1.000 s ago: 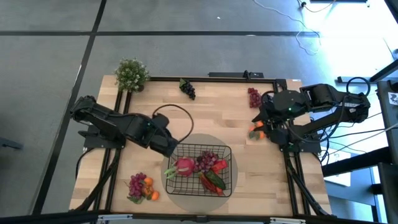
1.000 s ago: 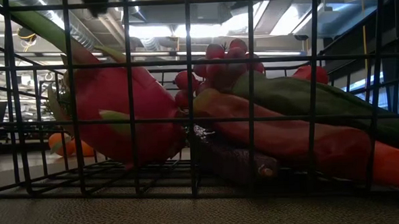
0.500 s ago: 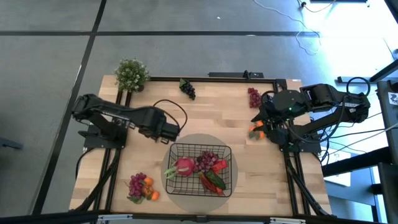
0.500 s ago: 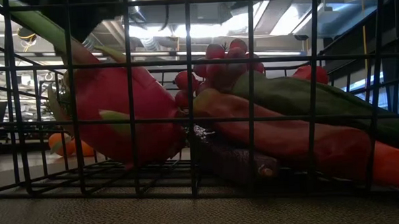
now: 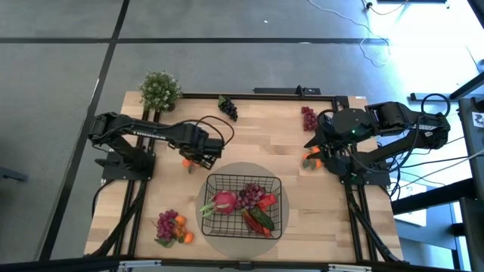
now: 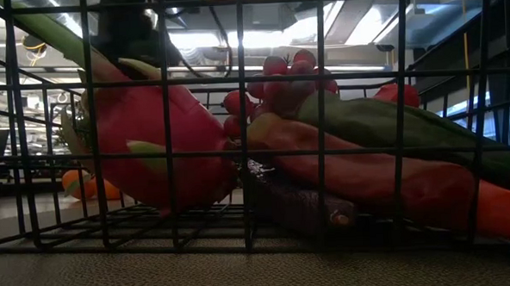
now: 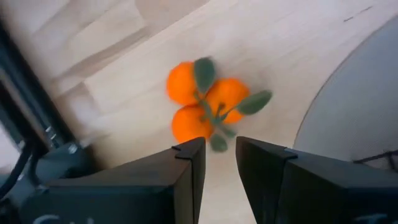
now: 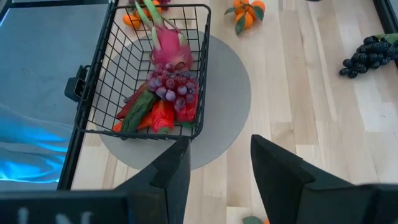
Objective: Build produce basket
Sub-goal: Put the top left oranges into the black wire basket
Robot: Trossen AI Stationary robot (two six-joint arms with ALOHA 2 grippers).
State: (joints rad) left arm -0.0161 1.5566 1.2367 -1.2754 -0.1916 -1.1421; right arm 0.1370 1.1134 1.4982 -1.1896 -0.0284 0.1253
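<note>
Four kinds of produce sit in the basket [image 5: 243, 205] so far: a pink dragon fruit [image 5: 224, 201], a red grape bunch [image 5: 251, 196], red peppers [image 5: 266, 201] and a green cucumber [image 5: 261, 219]. The basket itself stands on a round grey mat [image 5: 287, 177], toward 6 o'clock of the wooden table [image 5: 265, 143] as we see it from above.

At about 10 o'clock from the basket, just off the mat, we spot an orange cluster [image 7: 208, 106] with green leaves lying on the wood. The left gripper [image 7: 219, 144] hangs right over it, pincer at a narrow gap with nothing in it, and the oranges sit just past the fingertips.

Over at 2 o'clock from the basket, near the table's edge, the right gripper [image 8: 219, 146] waits with its pincer moderately wide and empty. A second orange cluster [image 5: 312, 159] lies just beside it.

Further out we've got a loose red grape bunch [image 5: 308, 118] at 1 o'clock, a black grape bunch [image 5: 228, 107] at 12 o'clock by the far edge, and a heap of purple grapes and oranges [image 5: 172, 227] at 8 o'clock. A potted plant [image 5: 159, 91] sits in the far corner at 10 o'clock.
</note>
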